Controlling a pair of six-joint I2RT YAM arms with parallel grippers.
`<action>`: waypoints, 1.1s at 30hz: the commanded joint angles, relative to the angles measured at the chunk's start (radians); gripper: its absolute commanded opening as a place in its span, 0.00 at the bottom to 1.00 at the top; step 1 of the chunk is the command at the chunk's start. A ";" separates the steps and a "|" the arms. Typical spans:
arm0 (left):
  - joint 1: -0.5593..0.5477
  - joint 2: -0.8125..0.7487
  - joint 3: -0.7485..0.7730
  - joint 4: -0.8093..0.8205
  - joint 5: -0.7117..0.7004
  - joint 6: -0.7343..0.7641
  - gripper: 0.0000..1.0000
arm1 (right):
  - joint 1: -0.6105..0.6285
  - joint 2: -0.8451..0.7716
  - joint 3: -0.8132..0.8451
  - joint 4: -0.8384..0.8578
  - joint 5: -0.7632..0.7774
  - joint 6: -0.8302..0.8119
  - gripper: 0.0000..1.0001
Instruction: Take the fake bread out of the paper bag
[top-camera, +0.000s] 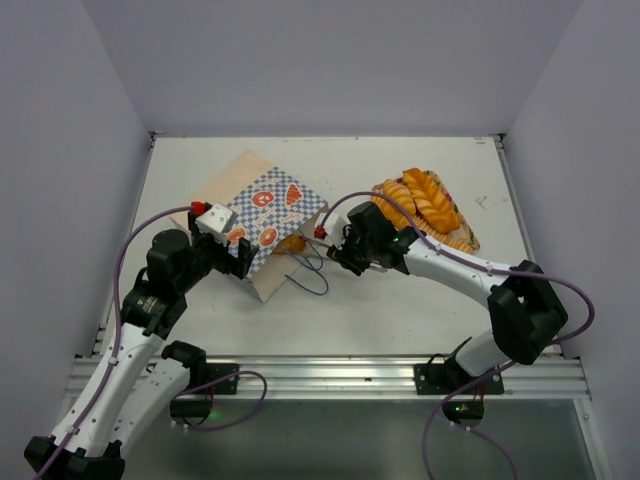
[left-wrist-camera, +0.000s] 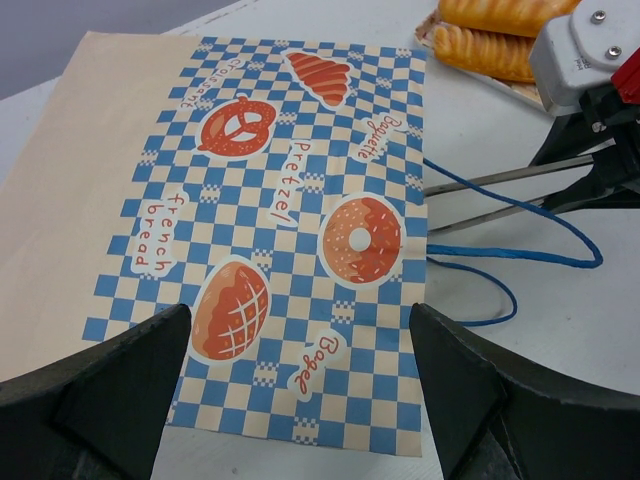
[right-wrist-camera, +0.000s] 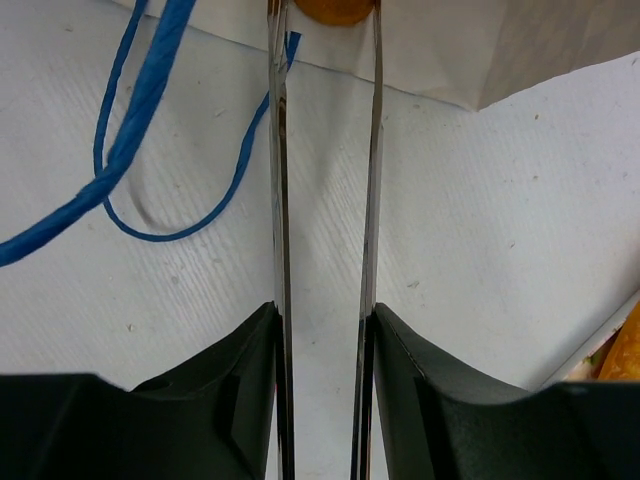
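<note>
The paper bag sits at a slant on the table, checkered side up, with its mouth toward the right. It fills the left wrist view. My left gripper is open and hovers over the bag's bottom edge, with its fingers on either side of it. My right gripper is shut on metal tongs. The tong tips reach the bag's mouth, at a golden piece of fake bread that peeks out of the bag. Several more breads lie on the tray.
The pink floral tray sits at the back right behind my right arm. The bag's blue cord handles trail loose on the table by the tongs, and show in the right wrist view. Grey walls enclose the table.
</note>
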 joint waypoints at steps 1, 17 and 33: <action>-0.003 -0.007 -0.002 0.057 0.017 0.024 0.94 | 0.000 -0.044 0.043 0.003 -0.049 -0.013 0.43; -0.005 -0.004 0.000 0.055 0.020 0.021 0.94 | -0.002 0.014 0.126 0.003 -0.102 -0.011 0.52; -0.005 -0.003 0.003 0.055 0.018 0.024 0.94 | -0.014 0.132 0.199 0.001 -0.108 -0.002 0.56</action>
